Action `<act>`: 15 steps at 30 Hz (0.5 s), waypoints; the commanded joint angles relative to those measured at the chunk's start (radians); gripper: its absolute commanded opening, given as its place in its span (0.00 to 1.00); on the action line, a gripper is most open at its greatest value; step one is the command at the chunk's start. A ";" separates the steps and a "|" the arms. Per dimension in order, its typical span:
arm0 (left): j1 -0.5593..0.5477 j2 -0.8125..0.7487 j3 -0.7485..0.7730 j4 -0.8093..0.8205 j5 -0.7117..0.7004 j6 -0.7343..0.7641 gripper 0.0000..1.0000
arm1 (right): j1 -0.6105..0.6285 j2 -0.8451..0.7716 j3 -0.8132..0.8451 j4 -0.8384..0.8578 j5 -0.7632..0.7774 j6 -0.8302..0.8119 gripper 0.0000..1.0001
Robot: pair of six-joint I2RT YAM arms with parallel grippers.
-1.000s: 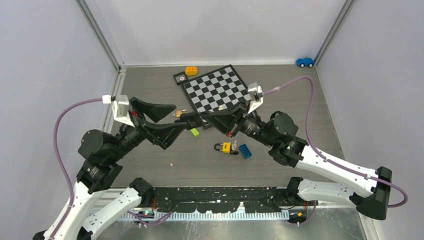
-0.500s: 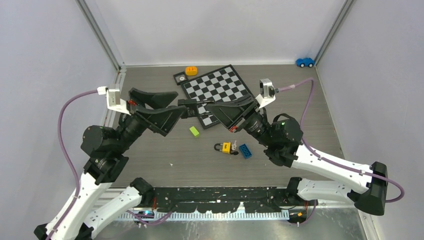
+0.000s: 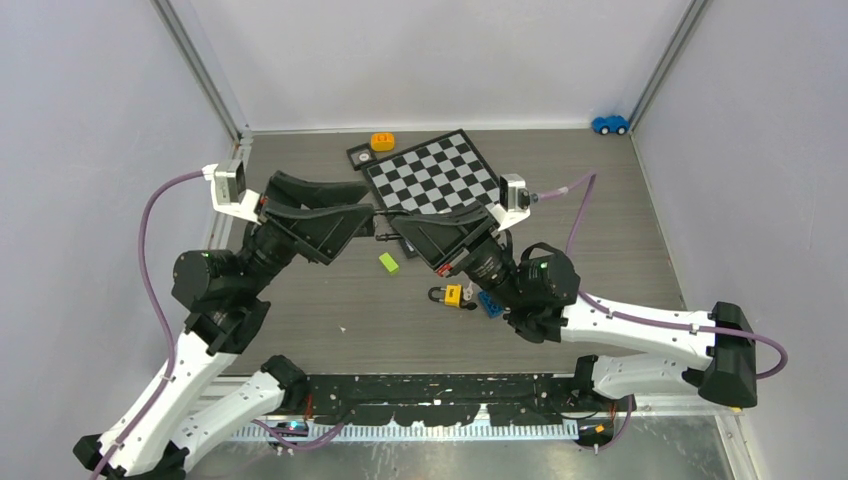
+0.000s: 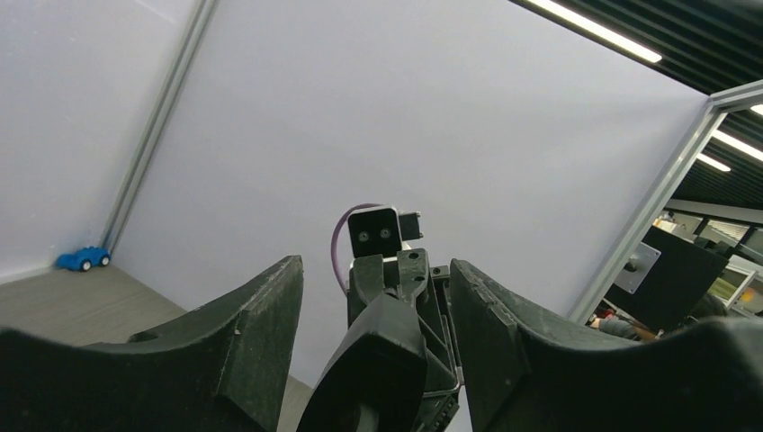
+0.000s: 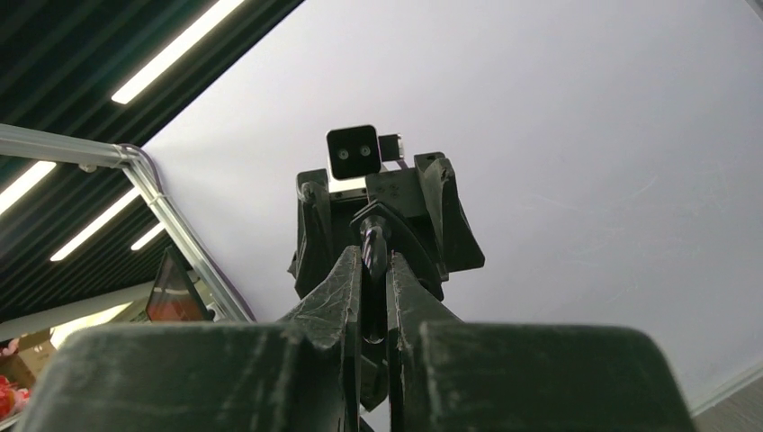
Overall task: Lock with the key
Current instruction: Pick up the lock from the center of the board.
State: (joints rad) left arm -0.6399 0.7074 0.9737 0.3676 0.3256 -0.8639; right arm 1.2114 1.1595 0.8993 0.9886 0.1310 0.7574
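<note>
The arms had swung tip to tip: right gripper [image 3: 396, 239] clamped on a dark object [image 5: 373, 255], left gripper [image 3: 371, 222] part-open to receive it.

Beyond the meeting jaws of the left gripper [image 3: 368, 218] and right gripper [image 3: 398, 234], a dark grey wood-grain table [image 3: 600, 200] runs to plain pale walls [image 3: 440, 60] on three sides. Aluminium posts [image 3: 200, 70] stand in the far corners. Above the jaws in the wrist views, a dark slatted ceiling [image 5: 72, 36] carries bright strip lights [image 4: 594, 31].
</note>
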 commanded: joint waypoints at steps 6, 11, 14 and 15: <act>0.003 -0.010 0.000 0.067 0.013 -0.033 0.58 | 0.022 -0.020 0.048 0.238 0.098 -0.017 0.00; 0.003 0.001 -0.002 0.078 0.022 -0.046 0.54 | 0.023 -0.006 0.043 0.264 0.125 -0.001 0.01; 0.003 0.011 -0.006 0.096 0.027 -0.058 0.49 | 0.027 0.014 0.041 0.291 0.133 0.015 0.00; 0.003 0.014 -0.006 0.099 0.027 -0.061 0.47 | 0.029 0.021 0.041 0.296 0.133 0.018 0.00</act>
State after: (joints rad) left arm -0.6399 0.7094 0.9726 0.3992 0.3321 -0.9058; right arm 1.2297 1.1728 0.8993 1.1095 0.2203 0.7471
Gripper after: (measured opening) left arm 0.498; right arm 0.127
